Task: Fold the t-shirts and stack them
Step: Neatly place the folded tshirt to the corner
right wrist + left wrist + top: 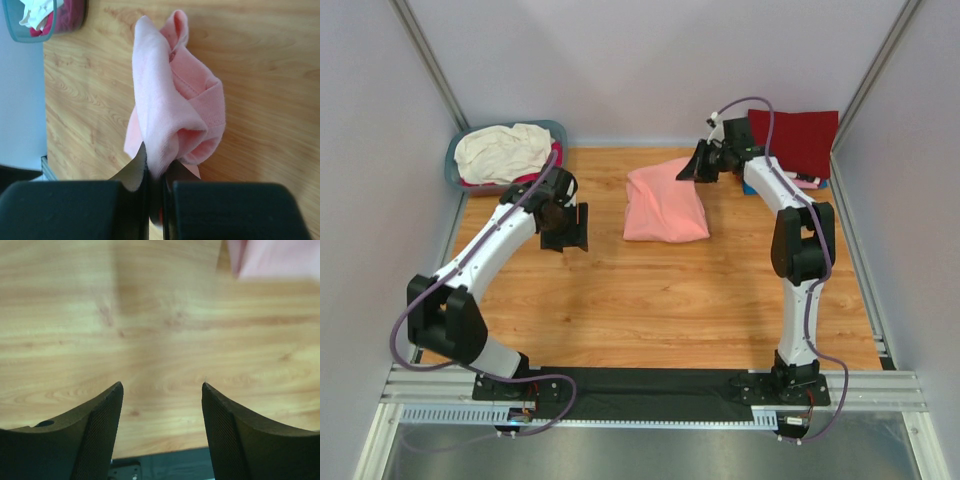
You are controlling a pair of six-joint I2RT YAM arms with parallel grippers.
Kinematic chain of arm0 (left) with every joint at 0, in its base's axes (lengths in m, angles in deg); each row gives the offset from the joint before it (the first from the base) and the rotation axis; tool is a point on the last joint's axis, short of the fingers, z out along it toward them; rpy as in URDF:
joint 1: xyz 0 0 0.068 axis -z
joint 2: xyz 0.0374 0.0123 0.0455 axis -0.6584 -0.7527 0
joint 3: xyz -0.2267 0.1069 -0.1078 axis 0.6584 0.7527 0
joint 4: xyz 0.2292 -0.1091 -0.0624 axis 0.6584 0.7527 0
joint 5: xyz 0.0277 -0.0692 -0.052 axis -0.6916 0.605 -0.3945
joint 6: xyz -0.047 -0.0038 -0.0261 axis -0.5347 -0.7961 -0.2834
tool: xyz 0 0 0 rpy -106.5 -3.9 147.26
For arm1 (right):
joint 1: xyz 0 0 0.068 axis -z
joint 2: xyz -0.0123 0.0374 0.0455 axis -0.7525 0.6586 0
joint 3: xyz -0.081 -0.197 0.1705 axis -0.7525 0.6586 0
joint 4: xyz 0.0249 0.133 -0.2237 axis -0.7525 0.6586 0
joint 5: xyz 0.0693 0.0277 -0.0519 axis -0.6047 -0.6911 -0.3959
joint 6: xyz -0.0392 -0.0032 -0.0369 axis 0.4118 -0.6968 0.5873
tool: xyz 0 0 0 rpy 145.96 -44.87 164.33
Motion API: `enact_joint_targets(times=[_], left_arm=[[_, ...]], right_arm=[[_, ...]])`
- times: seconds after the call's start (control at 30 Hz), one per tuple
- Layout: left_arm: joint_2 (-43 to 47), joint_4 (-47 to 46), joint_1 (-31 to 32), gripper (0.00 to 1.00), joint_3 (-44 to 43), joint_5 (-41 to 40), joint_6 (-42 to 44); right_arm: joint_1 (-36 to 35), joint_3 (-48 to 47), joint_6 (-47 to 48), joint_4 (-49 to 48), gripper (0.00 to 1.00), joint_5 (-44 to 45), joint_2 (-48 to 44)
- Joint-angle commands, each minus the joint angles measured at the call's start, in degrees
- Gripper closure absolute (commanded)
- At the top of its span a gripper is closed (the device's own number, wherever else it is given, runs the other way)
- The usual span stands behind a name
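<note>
**Top external view.** A soft, partly folded salmon-pink t-shirt point(665, 205) hangs as a rough rectangle from the right gripper, over the light wooden table point(650, 300), towards the far side. The right gripper point(692, 170) meets the shirt's far right corner, which is raised off the surface. The left gripper point(572, 232) hangs over bare wood to the left of the shirt, apart from it. A flat dark red t-shirt point(798, 140) lies in the far right corner. A blue-grey plastic basket point(455, 160) in the far left corner holds a crumpled cream-white t-shirt point(505, 150) on top of magenta cloth.

**Left wrist view.** The left gripper's jaws stand wide apart with nothing between them. Wood grain lies below, and one edge of the salmon-pink t-shirt shows at the upper right.

**Right wrist view.** The right gripper's jaws are clenched on a pinched fold of the salmon-pink t-shirt. The cloth bunches and droops from the fingers towards the table.

**Interpretation.** The step in hand is probably a carry of the salmon-pink t-shirt to the dark red t-shirt, held by its far right corner. It could instead be the start of a further fold, and the views do not settle which. For a carry, the next move calls for bringing the held shirt across to the dark red one and letting go only once it is there. The free left gripper could steady the near side against swinging.
</note>
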Motion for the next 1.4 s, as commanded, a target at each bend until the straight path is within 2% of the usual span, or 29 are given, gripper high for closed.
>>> enact_joint_targets(times=[0.0, 0.13, 0.27, 0.37, 0.53, 0.73, 0.97, 1.37], left_arm=[[8.72, 0.89, 1.12, 0.30, 8.72, -2.00, -0.27], [19.00, 2.47, 1.30, 0.30, 17.33, -2.00, -0.10], [28.22, 2.39, 1.30, 0.30, 20.69, -2.00, 0.61], [31.93, -0.07, 1.30, 0.30, 21.83, -0.51, 1.14], [31.95, -1.39, 1.30, 0.30, 22.45, -0.16, 1.40], [31.06, -1.92, 1.30, 0.31, 22.80, 0.90, 1.49], [30.36, -2.09, 1.30, 0.31, 22.98, 0.81, 1.40], [28.87, -2.09, 1.65, 0.31, 23.15, 0.90, 1.40]], right_arm=[[2.24, -6.84, 8.10, 10.29, 1.00, 3.84, -3.55], [4.18, -14.66, 10.39, 16.08, 1.00, 5.08, -1.63], [5.77, -24.85, 12.76, 21.19, 1.00, 7.36, 2.06], [7.44, -32.59, 14.08, 23.04, 1.00, 8.06, 4.79], [9.81, -41.64, 15.92, 23.49, 1.00, 10.18, 7.26], [11.57, -44.19, 19.62, 20.24, 1.00, 13.51, 7.70], [11.57, -46.05, 26.65, 18.66, 1.00, 21.33, 6.48], [15.88, -48.25, 28.93, 15.23, 1.00, 21.60, 1.11]])
